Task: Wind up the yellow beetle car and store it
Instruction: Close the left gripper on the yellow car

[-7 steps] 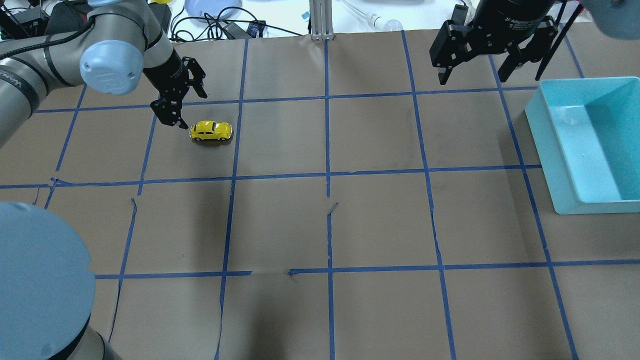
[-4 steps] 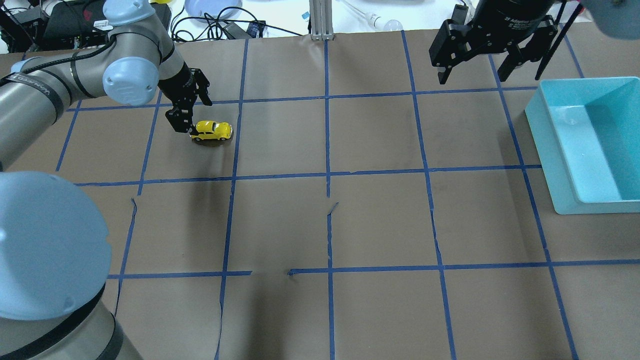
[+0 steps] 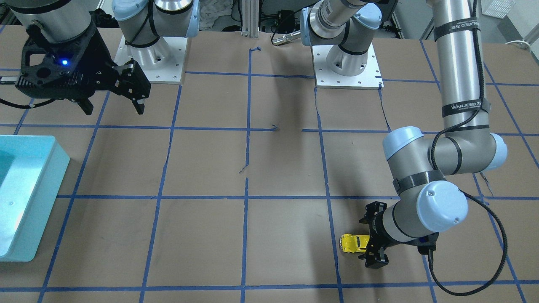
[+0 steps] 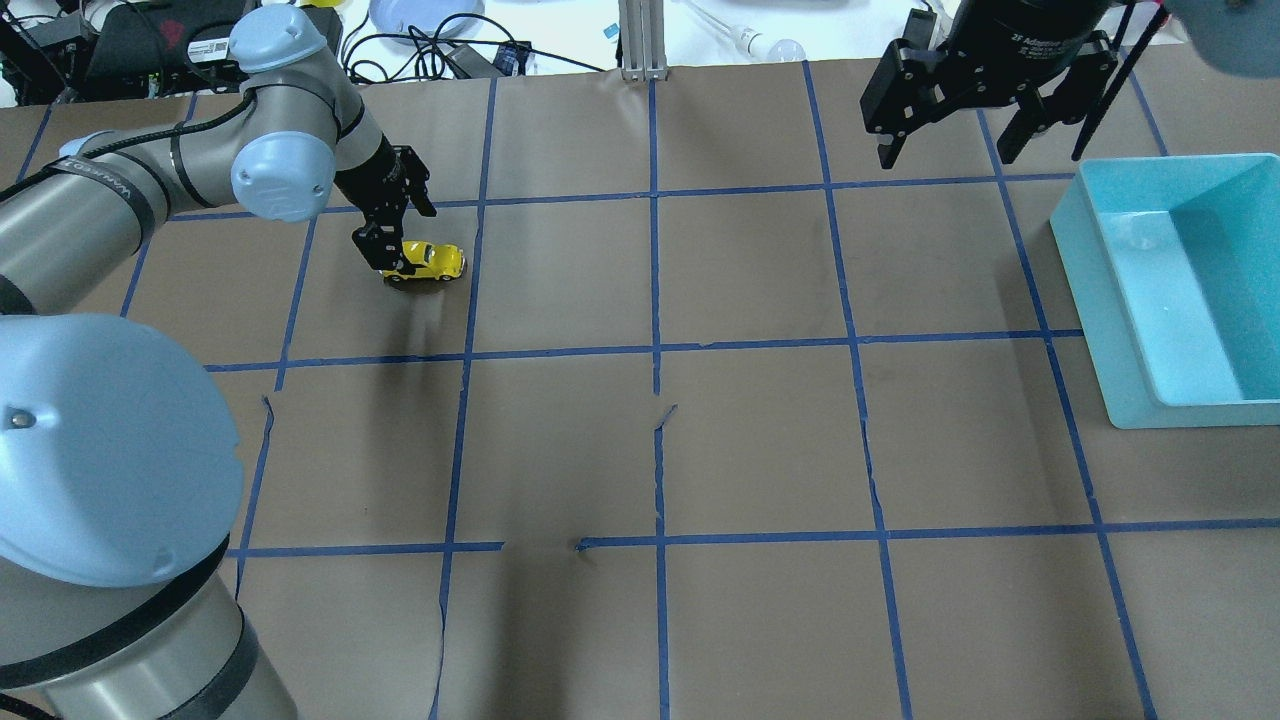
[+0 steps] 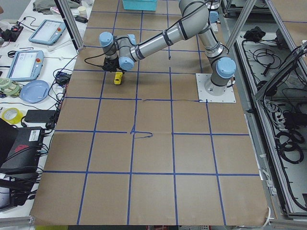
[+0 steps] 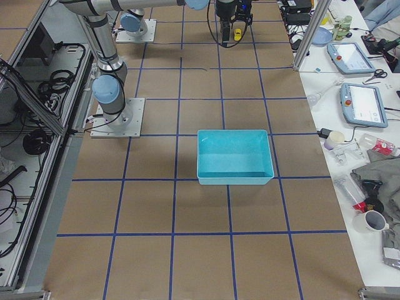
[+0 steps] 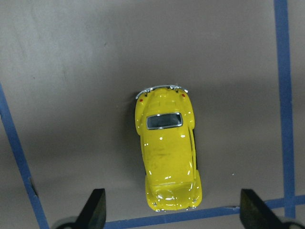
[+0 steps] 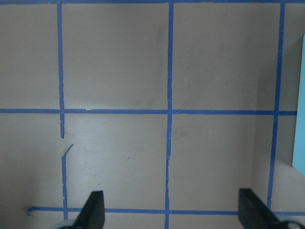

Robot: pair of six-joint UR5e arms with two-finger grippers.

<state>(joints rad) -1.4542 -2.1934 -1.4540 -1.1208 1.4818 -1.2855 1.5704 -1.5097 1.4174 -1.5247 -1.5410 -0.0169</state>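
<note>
The yellow beetle car stands on its wheels on the brown table at the far left; it also shows in the front view. My left gripper is open and low over the car's left end. In the left wrist view the car lies lengthwise between the two fingertips, touching neither. My right gripper is open and empty, held high at the far right; its wrist view shows only table between its fingertips.
A teal bin stands at the right edge of the table, empty, also in the front view and the right view. Blue tape lines grid the table. Cables and clutter lie beyond the far edge.
My left gripper has come down and moved right until its open fingers straddle the car's end. The car and the right arm have not moved.
</note>
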